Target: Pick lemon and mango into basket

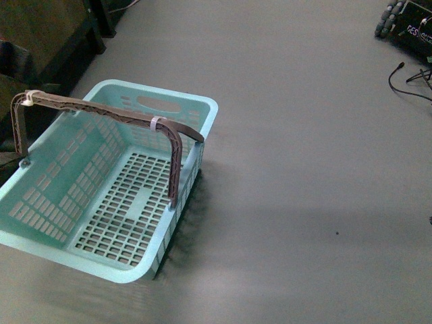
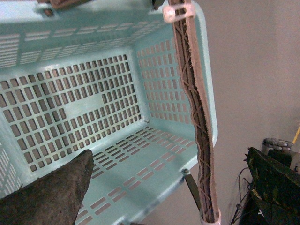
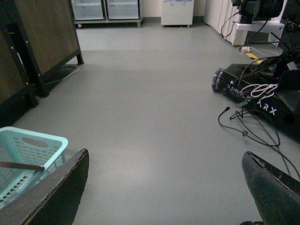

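Basket (image 1: 67, 169) sits on the grey floor (image 1: 304, 202) at left of the front view, open side up and empty: slotted floor fully visible, nothing in it. Brown handle (image 1: 101, 109) stands upright across the middle on its white ties (image 1: 154, 123), so drops probably have to go in to one side of it. Lemon and mango are not in any view (no yellow or orange fruit anywhere), so the task looks unstarted and the fruit needs locating first. Left gripper (image 2: 61, 183) hangs over the basket interior, likely just parked there. Both fingers show wide apart, so its jaws are open. Right gripper (image 3: 165, 154) faces out over bare floor with jaws wide and nothing between them, plausibly ready for a first grasp. Another robot base (image 1: 405, 27) and loose cable (image 1: 405, 77) sit upper right, well apart from the basket.
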